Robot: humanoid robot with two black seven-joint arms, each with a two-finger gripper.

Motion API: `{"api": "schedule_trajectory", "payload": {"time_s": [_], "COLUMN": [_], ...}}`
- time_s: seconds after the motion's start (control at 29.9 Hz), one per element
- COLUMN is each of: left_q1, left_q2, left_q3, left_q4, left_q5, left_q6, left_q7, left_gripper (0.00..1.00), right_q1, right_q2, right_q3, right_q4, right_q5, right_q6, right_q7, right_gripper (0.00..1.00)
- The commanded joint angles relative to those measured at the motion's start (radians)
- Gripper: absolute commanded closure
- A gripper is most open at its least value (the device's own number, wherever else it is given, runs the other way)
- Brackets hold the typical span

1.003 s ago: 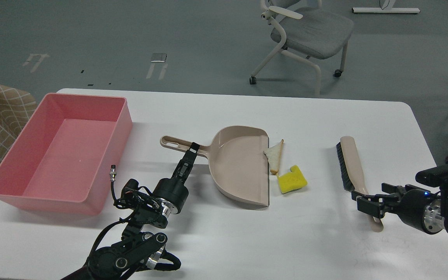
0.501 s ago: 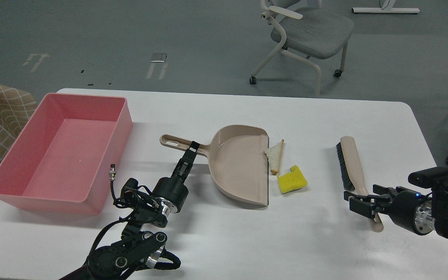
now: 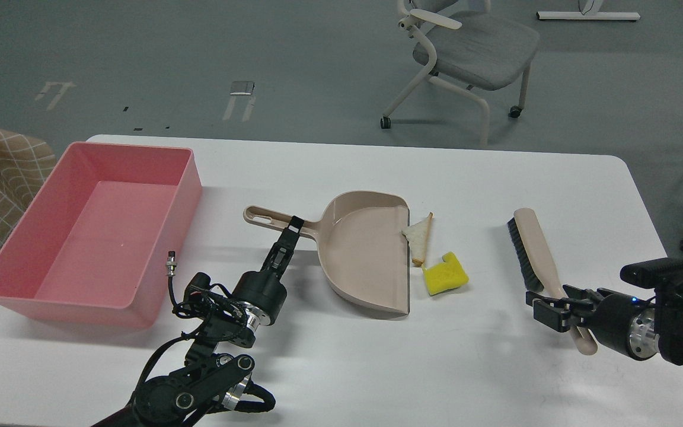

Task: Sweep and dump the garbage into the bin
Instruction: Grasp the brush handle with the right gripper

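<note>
Office: wheeled chair (image 3: 472,53), grey floor (image 3: 199,59)

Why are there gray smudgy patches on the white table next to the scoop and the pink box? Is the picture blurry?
Head view: those are soft shadows, not blur; one lies beside the dustpan and one along the bin. Head view: the table is bright, without harsh glare. Head view: the bread slice and the sponge block look sharp.
</note>
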Motion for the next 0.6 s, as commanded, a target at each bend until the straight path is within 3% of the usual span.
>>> {"api": "schedule_trajectory", "payload": {"time_s": [0.0,0.43,0.57], "left_q1": [0.001,0.008,0.008], "left_q2": [0.000,-0.003,-0.005], "left_q3": [0.000,0.000,0.000], "left_q4": [0.000,0.000,0.000], "left_q5": [0.000,0.000,0.000], "left_q6": [0.000,0.000,0.000], "left_q7": [-0.001,0.002,0.002], "left_gripper": [0.82,0.83,0.83], "right_q1": [0.001,0.007,0.007], "right_q2": [0.002,0.008,0.010], "right_q3": [-0.002,-0.001,-0.001], "right_q4": [-0.001,-0.001,-0.001], "right_q5": [0.000,0.000,0.000], "right_q6": [0.000,0.000,0.000], "right_q7": [0.000,0.000,0.002], "right_gripper": [0.26,0.40,0.50]}}
